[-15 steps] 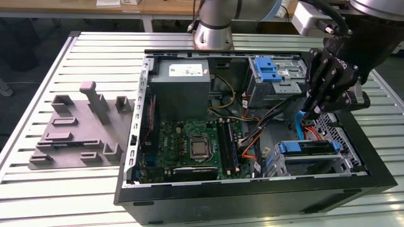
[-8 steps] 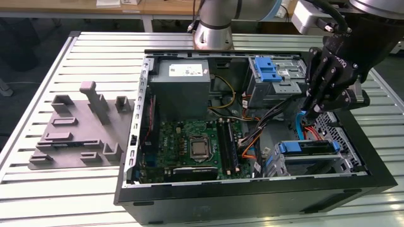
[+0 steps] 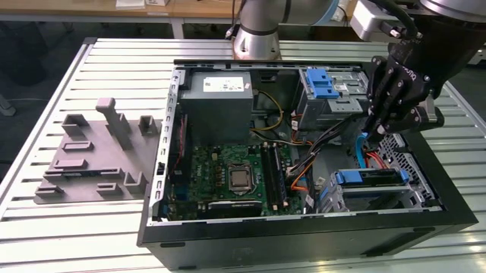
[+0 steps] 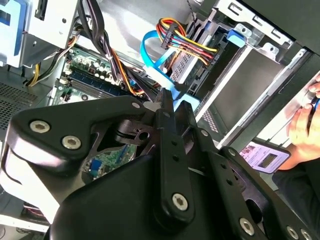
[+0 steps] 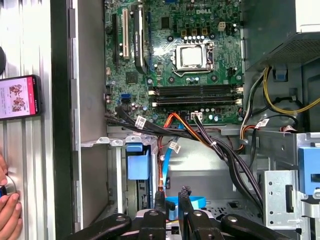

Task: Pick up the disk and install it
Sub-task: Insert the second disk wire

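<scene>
Over the open case (image 3: 163, 170), on the exterior view's right, hangs the gripper (image 3: 376, 129). Its two fingers (image 5: 160, 200) are close together, with just a thin gap. I can see nothing held between them. A flat blue cable (image 4: 157, 55) lies just past the tips.

Below the gripper, the disk (image 3: 368, 177) sits in a metal cage (image 3: 414, 196) at the near corner of the case. Its blue frame faces up.

I think the disk is hard and stiff and a bit heavy. Its metal sides look smooth, so it may slip. A drop or a bump could break it. The best place to hold it looks like the two long blue edges, not the flat faces.

I count one disk, one gripper, one case and one blue cable. Beside the case lie one phone (image 5: 20, 97) and one hand (image 5: 7, 210)
</scene>
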{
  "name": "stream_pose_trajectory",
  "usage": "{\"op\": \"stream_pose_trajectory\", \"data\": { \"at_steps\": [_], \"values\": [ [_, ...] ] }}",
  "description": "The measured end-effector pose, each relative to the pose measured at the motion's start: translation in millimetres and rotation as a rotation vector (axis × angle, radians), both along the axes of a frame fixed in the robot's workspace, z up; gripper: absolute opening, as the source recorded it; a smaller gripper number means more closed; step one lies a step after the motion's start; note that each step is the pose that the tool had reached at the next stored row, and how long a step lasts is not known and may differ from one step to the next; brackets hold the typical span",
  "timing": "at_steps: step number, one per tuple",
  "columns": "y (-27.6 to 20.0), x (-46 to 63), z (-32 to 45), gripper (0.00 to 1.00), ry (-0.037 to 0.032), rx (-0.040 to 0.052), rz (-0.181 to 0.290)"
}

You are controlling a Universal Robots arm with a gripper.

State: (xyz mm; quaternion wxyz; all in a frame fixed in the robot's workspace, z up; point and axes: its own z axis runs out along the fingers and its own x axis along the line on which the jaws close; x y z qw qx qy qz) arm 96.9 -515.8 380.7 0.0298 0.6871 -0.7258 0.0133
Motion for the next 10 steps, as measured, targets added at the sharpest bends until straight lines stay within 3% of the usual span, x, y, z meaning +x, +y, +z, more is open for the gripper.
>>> {"op": "stream_pose_trajectory", "data": {
  "at_steps": [10],
  "values": [
    [0.1,0.4,-9.1,0.25,-0.0001,0.0,0.0]
  ]
}}
